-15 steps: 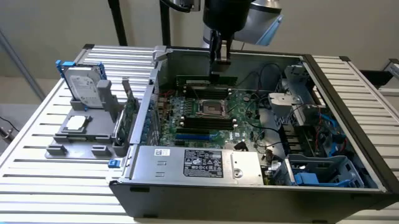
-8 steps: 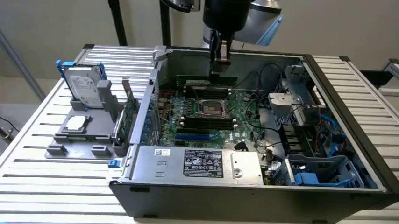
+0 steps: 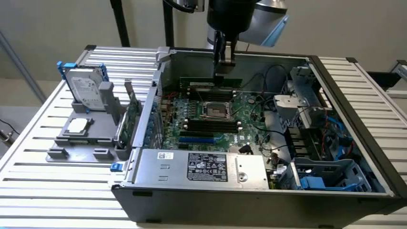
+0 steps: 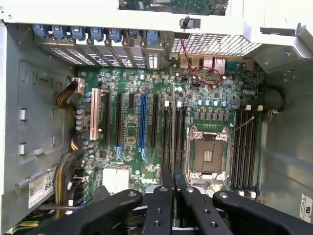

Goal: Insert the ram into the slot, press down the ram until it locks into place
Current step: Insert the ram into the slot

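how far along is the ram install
Done: the gripper is shut on the ram, held over the open case. In hand: it hangs above the motherboard. Left: the black slots look empty, so inserting and pressing down are not yet done.

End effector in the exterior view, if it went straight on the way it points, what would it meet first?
Probably a black slot beside the processor socket. The end effector points down with the ram in its grip, so the ram would touch first; how far off is unclear.
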{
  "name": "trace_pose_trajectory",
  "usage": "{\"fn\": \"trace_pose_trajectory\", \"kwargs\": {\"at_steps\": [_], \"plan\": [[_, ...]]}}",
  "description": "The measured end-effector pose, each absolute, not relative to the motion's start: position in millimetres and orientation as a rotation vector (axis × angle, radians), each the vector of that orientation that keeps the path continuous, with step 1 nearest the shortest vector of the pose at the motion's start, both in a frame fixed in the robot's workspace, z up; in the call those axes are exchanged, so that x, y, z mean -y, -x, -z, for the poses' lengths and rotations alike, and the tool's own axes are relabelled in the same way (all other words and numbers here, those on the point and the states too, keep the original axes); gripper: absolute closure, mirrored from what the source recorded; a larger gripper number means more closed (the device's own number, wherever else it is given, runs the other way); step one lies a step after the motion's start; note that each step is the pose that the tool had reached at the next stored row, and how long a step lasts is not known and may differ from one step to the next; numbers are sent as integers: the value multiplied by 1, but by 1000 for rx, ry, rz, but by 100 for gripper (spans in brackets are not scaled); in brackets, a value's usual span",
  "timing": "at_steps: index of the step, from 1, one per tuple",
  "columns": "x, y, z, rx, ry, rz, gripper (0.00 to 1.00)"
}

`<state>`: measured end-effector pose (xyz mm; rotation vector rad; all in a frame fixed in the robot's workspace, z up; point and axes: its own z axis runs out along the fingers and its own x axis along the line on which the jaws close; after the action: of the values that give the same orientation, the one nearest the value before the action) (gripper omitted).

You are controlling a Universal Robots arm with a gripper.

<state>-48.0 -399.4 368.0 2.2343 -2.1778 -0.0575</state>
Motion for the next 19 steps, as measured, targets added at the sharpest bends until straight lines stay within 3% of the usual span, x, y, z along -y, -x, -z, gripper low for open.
{"fn": "trace_pose_trajectory", "kwargs": {"at_steps": [19], "plan": [[391, 27, -340, 2180, -2202, 75, 87]]}}
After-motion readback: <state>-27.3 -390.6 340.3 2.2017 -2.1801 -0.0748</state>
